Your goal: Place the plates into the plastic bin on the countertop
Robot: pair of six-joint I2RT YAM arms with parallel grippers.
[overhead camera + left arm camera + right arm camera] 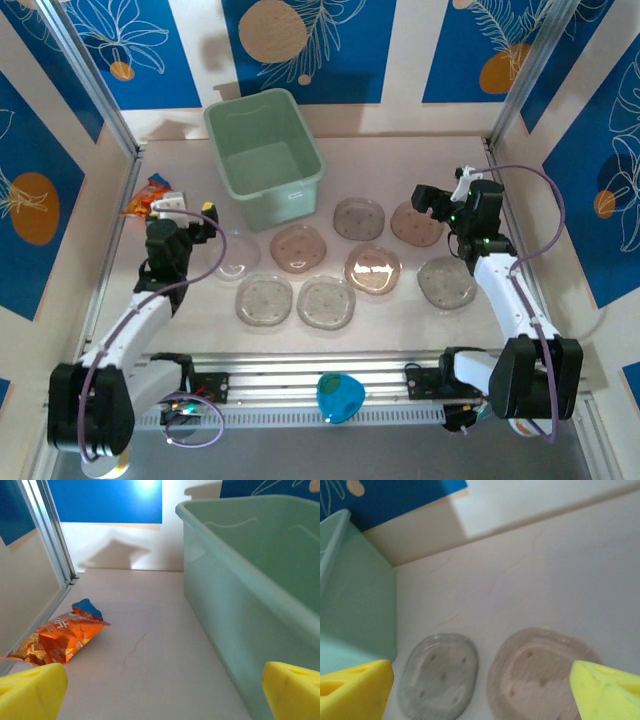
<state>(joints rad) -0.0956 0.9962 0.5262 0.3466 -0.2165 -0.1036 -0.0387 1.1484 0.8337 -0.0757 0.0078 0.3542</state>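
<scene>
- Bin (285,203) stood at the back of the countertop (420,160), left of centre, with no plate seen inside. It looked light and loose, so an arm or a plate edge catching the rim could shove or tip it.
- Left gripper (190,208) had its fingers wide apart and empty, close beside the bin's left wall. A careless swing toward the bin would likely knock that wall.
- Right gripper (440,197) also had its fingers apart and empty, over the right end of the spread.
- Eight plates (326,301) lay flat on the countertop in front and to the right of the bin. They looked thin and slick, so fingers could skid off a rim or push one plate into the next.
- Grey plate (437,677) and pinkish plate (540,675) lay near each other below the right gripper (480,690). A closing pinch might catch both, or neither.
- Clear plate (235,255) lay just beside the left gripper and was hard to make out against the surface.
- Packet (60,637) lay ahead of the left gripper (160,695), which could take it by mistake.
- The top view gave the whole spread and the bin's inside. The right wrist view gave dimples in two plates. The left wrist view gave the bin wall (240,605) up close and bare counter beside it.
</scene>
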